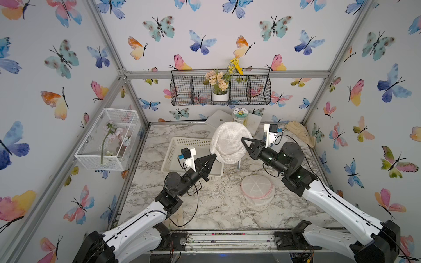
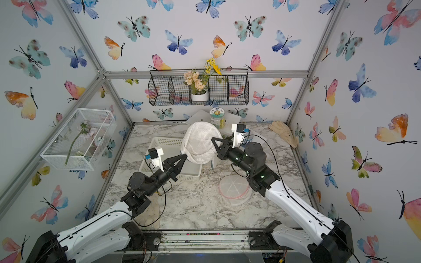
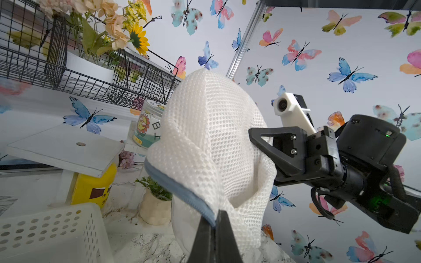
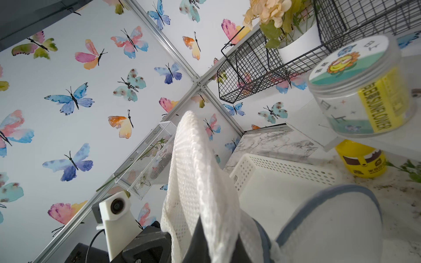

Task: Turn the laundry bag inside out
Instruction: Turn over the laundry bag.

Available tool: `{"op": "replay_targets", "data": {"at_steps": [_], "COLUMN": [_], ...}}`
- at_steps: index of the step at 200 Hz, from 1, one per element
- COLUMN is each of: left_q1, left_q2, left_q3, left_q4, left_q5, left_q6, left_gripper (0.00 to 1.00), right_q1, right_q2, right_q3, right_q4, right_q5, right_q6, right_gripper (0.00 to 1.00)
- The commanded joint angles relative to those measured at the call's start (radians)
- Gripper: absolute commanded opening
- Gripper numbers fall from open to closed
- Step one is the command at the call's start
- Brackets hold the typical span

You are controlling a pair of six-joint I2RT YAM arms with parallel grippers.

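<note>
Butterfly walls (image 1: 205, 25), SUNFLOWER jar (image 4: 362, 91), left claw (image 1: 214, 156) and right claw (image 1: 242, 139) clamped on laundry bag (image 1: 227, 143)

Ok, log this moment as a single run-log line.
left gripper: shut on laundry bag, blue-trimmed edge | right gripper: shut on its mesh | bag: held up between both arms

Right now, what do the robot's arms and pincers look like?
The left arm and right arm have white shells, black joints and black cables. The left gripper and right gripper are black, with triangular open-frame fingers. Each wrist carries a white camera block; green lights glow on the right arm.
</note>
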Motion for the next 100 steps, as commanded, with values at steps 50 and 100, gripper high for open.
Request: {"op": "replay_targets", "data": {"at_steps": [50, 100], "left_q1": [-0.019, -0.019], "left_q2": [0.05, 0.025], "left_q3": [-0.088, -0.033], "left_q4": [0.115, 0.02], "left_q5": [-0.132, -0.243], "left_q6": [0.024, 0.047], "left_gripper": [0.12, 0.51], "right_q1": [-0.018, -0.018], "right_q2": [0.069, 0.032], "right_q3": [0.057, 0.102], "right_q4": [0.468, 0.265], "right_q5": [-0.055, -0.085], "right_q6": [0.434, 0.271], "right_gripper": [0.02, 0.02]}}
